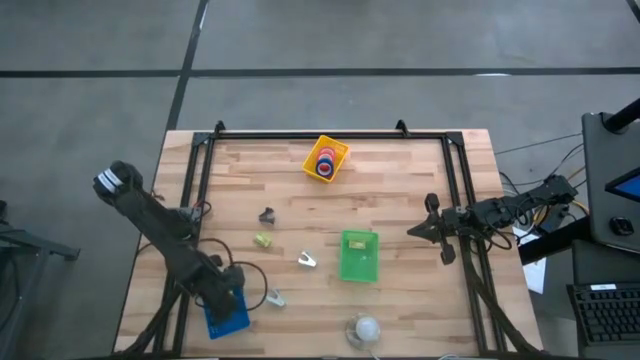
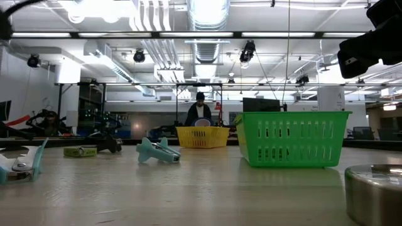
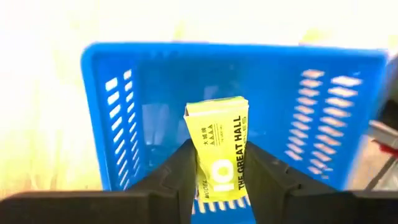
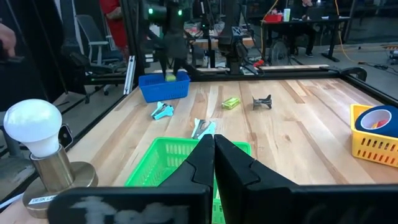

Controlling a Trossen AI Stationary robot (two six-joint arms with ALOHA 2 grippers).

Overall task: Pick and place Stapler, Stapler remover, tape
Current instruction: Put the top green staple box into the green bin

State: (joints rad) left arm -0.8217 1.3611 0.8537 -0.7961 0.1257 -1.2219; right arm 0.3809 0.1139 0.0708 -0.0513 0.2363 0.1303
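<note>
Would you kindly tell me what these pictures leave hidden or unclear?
- Blue bin, high view: the left arm covers most of it.
- Yellow box in the left gripper, left wrist view: its far side is unseen.
- Tape in the yellow bin, low view: partly hidden by the wall.
- Green bin, low view: its inside is unseen.
</note>
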